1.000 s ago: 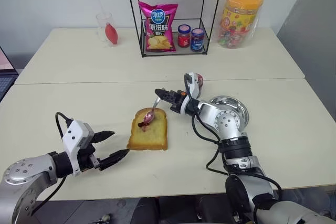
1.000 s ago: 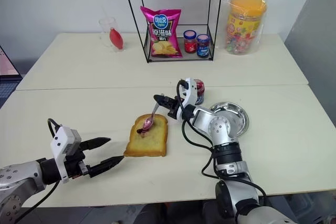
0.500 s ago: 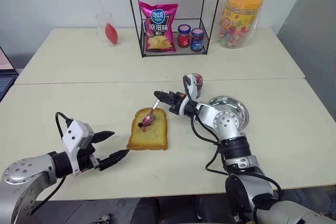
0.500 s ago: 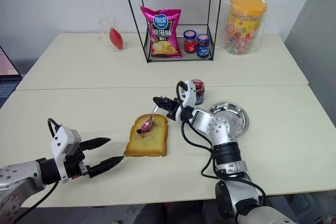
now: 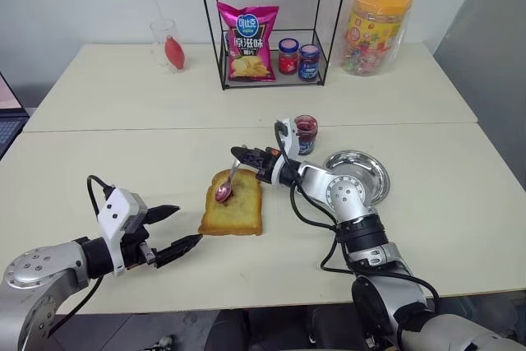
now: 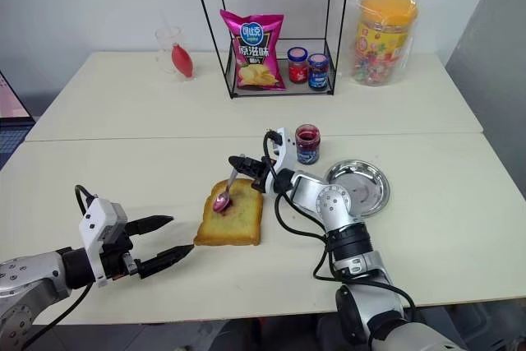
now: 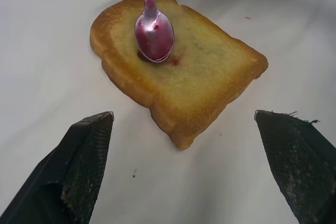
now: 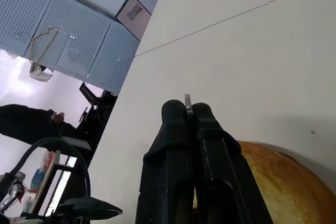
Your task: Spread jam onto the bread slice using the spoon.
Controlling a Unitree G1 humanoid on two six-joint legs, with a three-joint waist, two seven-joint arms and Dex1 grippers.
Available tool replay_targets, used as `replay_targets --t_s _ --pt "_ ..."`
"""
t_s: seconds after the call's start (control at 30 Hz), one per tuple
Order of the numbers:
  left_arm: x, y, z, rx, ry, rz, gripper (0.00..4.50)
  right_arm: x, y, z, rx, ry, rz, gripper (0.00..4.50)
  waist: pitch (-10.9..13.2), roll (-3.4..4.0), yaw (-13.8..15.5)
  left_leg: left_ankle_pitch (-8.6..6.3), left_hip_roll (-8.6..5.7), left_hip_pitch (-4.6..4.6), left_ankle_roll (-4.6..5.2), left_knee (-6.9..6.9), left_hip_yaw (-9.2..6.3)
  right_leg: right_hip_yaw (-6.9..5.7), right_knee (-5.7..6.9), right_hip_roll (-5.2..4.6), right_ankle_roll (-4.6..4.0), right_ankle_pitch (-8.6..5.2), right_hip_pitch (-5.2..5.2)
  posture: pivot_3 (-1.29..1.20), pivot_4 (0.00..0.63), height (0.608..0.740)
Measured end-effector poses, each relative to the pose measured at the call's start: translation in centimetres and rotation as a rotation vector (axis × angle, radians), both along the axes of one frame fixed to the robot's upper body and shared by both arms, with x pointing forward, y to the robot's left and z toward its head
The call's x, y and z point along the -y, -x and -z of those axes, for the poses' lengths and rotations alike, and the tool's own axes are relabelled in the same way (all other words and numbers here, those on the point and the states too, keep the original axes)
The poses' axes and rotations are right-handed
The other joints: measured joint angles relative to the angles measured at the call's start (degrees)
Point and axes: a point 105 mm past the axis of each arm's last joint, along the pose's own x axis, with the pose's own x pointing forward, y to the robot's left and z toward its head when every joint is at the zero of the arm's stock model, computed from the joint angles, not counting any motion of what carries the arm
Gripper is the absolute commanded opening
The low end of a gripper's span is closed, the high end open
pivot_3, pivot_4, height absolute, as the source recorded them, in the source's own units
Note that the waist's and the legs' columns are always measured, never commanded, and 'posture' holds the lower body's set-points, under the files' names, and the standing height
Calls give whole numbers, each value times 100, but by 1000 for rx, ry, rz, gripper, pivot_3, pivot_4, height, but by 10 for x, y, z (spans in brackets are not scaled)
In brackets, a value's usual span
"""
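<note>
The bread slice (image 5: 236,210) lies flat on the table in front of me, with a small red jam smear (image 7: 173,60) on its face. My right gripper (image 5: 238,154) is shut on the thin handle of the spoon (image 5: 223,192), whose red-stained bowl rests on the slice's far left part. The open jam jar (image 5: 306,133) stands just behind my right wrist. My left gripper (image 5: 182,226) hovers open and empty, near and to the left of the slice.
A round metal dish (image 5: 359,175) sits right of my right forearm. At the back stands a wire rack (image 5: 271,81) with a chips bag (image 5: 246,30), a red jar (image 5: 288,55) and a blue-capped jar (image 5: 309,61). A bagged candy tub (image 5: 376,26) and a glass (image 5: 167,45) flank it.
My right gripper has shifted a little to the left with the spoon, dragging its bowl leftward across the bread and uncovering the jam jar. The left arm has not moved.
</note>
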Motion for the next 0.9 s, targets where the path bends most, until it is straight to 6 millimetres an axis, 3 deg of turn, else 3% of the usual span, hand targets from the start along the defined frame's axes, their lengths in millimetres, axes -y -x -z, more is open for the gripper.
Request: replay_targets --t_s 0.9 --pt "-1 0 1 2 -14 5 4500 -8 -9 12 79 66 11 28 -1 -1 -1 0 0 3 0 1 -1 0 2 0 0 0 2 0 150 740"
